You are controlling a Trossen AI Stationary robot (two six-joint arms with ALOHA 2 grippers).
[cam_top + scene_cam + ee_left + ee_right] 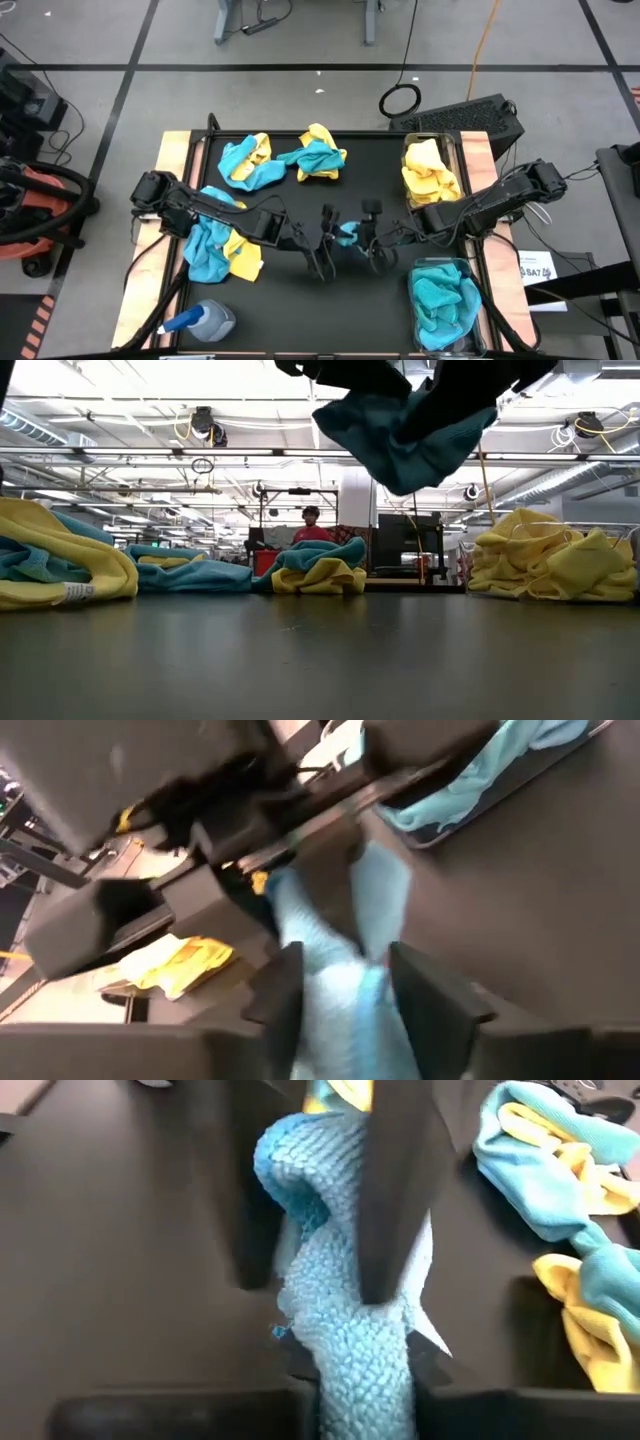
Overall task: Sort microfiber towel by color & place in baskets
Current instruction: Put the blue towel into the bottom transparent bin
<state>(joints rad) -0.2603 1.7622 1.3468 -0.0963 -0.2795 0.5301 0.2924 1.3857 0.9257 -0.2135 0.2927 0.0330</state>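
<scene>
A teal-blue microfiber towel [348, 232] hangs in the air over the middle of the table, between my two grippers; the low view shows the teal towel [405, 435] clear of the tabletop. My left gripper [322, 240] comes from the left and my right gripper [372, 238] from the right, only the right one shut on it. Two clear baskets stand at the right edge: the far one [457, 160] holds yellow towels, the near one [478, 300] teal ones. Mixed yellow and teal towels lie in heaps at the left [220, 245] and far side [250, 160], [318, 155]. My left gripper [345, 1005] is opening to let go of the teal towel between its two fingers at one bunched end [335, 1010], coming from the table's left. The towel is lifted clear of the table. My right gripper [365, 1400] pinches the same towel's other bunched end [360, 1370] between its fingers, coming from the table's right. The cloth runs as a thick rope from its fingers to the left gripper's fingers [390, 1190].
A blue-capped spray bottle [205, 322] lies at the near left corner. The middle of the black tabletop [300, 300] below the grippers is bare. A person [312, 525] stands far back in the room.
</scene>
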